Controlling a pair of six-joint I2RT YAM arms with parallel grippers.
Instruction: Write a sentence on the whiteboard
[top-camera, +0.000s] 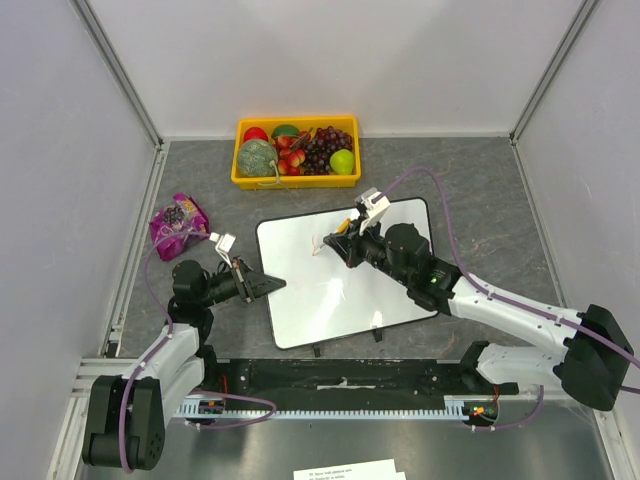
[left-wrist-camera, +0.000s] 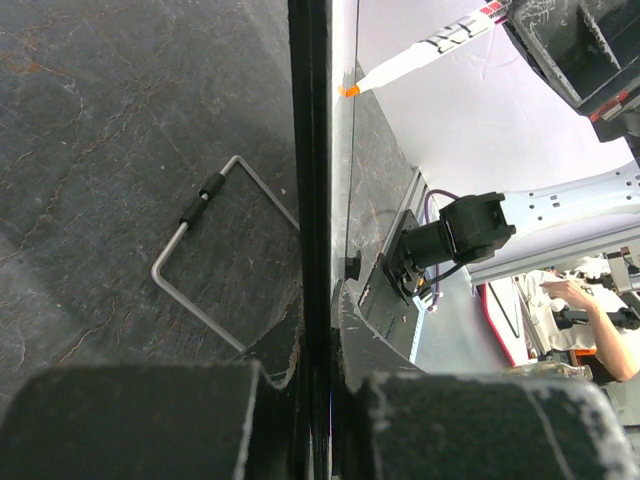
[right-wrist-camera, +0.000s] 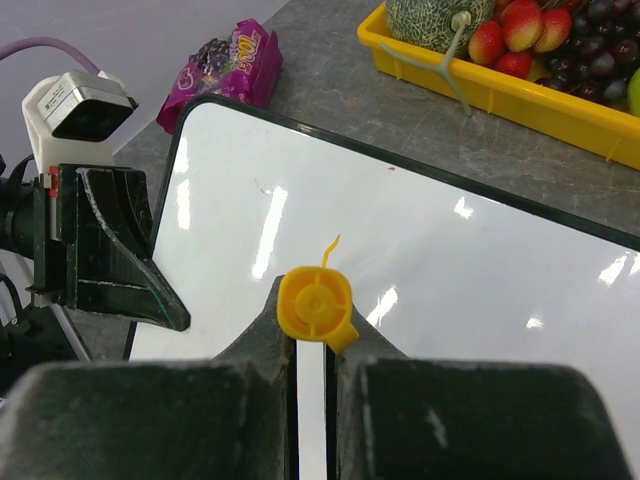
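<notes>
Black-framed whiteboard (top-camera: 340, 300) lies just beyond the bases. Left gripper (top-camera: 262, 285) is clamped on its left edge. Right gripper (top-camera: 343, 243) grips the marker (right-wrist-camera: 315, 303), tip down on the upper left-centre. Sentence (right-wrist-camera: 330, 247): one short orange stroke only; blank surface extends rightward from the tip.

Top camera looks down — both wrist cameras close on whiteboard (top-camera: 330, 290).

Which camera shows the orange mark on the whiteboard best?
Right wrist: one short orange stroke shows plainly on the whiteboard. Top external renders it too small; left wrist sees the board edge-on, stroke not visible.
</notes>
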